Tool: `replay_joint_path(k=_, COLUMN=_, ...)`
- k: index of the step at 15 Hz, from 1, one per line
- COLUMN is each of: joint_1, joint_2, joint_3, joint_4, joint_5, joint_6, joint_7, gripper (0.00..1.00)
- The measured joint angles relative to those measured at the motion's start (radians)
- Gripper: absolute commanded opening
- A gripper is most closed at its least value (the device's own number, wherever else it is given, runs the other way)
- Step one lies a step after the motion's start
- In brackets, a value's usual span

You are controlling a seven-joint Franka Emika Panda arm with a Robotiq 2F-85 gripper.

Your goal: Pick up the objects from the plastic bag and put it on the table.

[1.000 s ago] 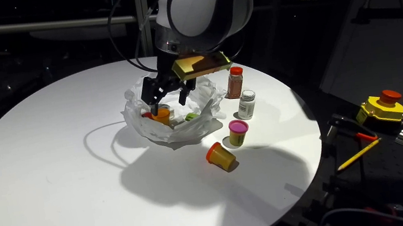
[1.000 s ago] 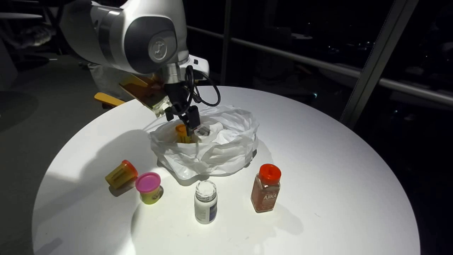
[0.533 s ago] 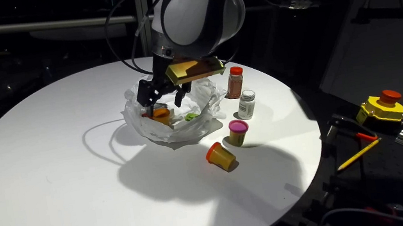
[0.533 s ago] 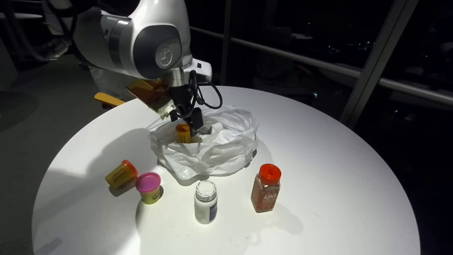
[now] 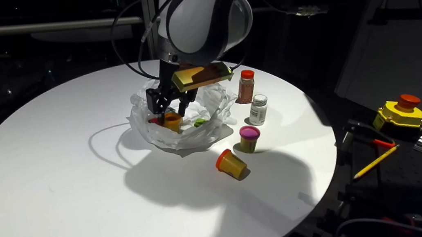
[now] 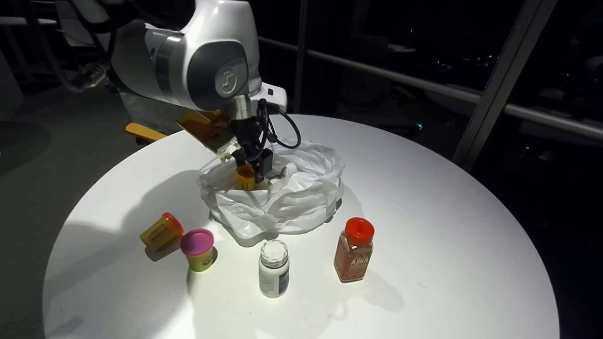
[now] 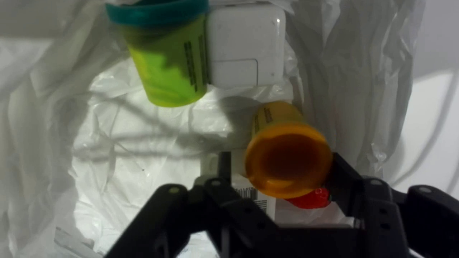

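OK, jaws are apart down in the plastic bag [image 6: 301, 209], orange cup [image 7: 288, 150] between them. Wrist view shows a gap to one fingertip [image 7: 225, 166]; contact on the other side is hard to call. Also in the bag: green tub [image 7: 166, 68] just beside a white box [image 7: 245, 43], plus a red piece [image 7: 312, 200] near the cup. On the table [image 6: 447, 226]: red-capped bottle [image 6: 354, 256], white jar [image 6: 273, 278] and pink-lidded tub [image 6: 199, 249] upright, red-lidded tub [image 6: 161, 233] on its side.
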Motion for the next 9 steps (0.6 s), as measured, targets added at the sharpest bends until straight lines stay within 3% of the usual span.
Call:
replay_joint_path(k=2, joint_1=0.005, joint_2=0.005, joint_3=-0.007, joint_4=0.006, joint_5=0.000, joint_6=0.000, joint_7=0.003, gripper=0.28)
replay_joint_path(k=9, joint_1=0.056, joint_2=-0.012, joint_3=-0.057, joint_4=-0.002, joint_5=-0.002, joint_6=-0.001, joint_7=0.046, gripper=0.28)
